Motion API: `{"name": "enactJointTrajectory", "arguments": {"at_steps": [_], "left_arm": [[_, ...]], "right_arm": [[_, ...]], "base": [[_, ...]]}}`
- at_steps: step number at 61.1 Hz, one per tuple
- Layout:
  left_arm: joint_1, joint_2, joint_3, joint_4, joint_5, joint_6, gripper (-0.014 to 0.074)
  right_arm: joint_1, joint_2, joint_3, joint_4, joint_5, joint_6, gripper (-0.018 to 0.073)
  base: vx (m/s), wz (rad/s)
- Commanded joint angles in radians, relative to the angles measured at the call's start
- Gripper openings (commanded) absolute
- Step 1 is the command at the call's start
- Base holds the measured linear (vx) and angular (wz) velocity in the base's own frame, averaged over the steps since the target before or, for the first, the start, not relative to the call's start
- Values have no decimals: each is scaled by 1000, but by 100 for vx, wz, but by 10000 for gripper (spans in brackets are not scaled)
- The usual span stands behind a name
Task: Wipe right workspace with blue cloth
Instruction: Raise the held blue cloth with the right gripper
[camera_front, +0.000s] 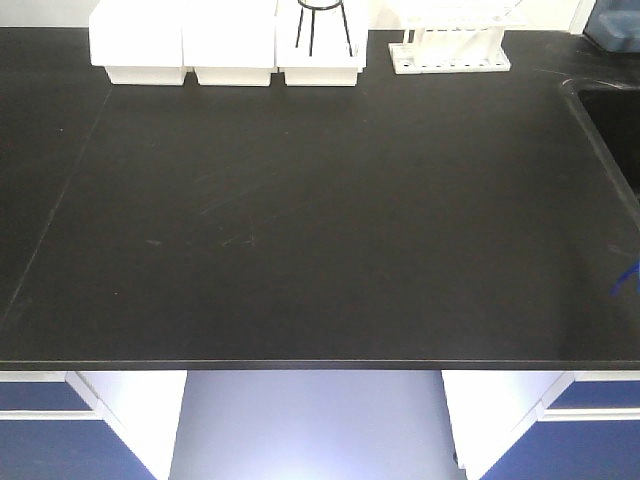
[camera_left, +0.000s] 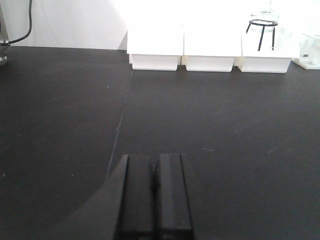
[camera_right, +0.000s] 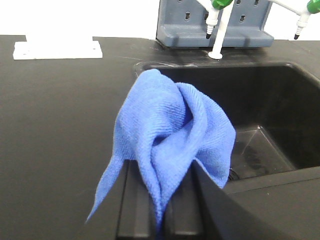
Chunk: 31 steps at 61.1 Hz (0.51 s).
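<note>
The blue cloth (camera_right: 175, 130) is a wrinkled royal-blue rag that stands bunched up out of my right gripper (camera_right: 161, 172), whose jaws are shut on its lower folds. In the right wrist view the cloth hangs above a black benchtop (camera_right: 60, 125), just left of a sink. A thin blue streak (camera_front: 627, 275) at the right edge of the front view may be its corner. My left gripper (camera_left: 155, 159) is shut and holds nothing, low over the same benchtop (camera_left: 225, 125). The right workspace is in view.
Three white tubs (camera_front: 230, 45) line the back edge, one holding a black ring stand (camera_front: 320, 25). A white rack (camera_front: 450, 45) stands beside them. The black sink (camera_right: 260, 115) opens at the right, with green-tipped taps (camera_right: 217, 20) and a grey box behind it. The bench's front edge (camera_front: 320, 362) is near.
</note>
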Motion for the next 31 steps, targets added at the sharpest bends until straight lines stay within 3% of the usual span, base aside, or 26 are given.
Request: {"name": "enactJointTrajectory", "arguments": {"at_steps": [1,31], "left_arm": [[5,-16,30,1,-79,-8,-6],[5,-16,30,1,-79,-8,-6]], "right_arm": [[-5,-2,-32,-14,-69,-10,0],[-5,-2,-32,-10,-69,-10,0]], "base": [[0,0],[-1,0]]}}
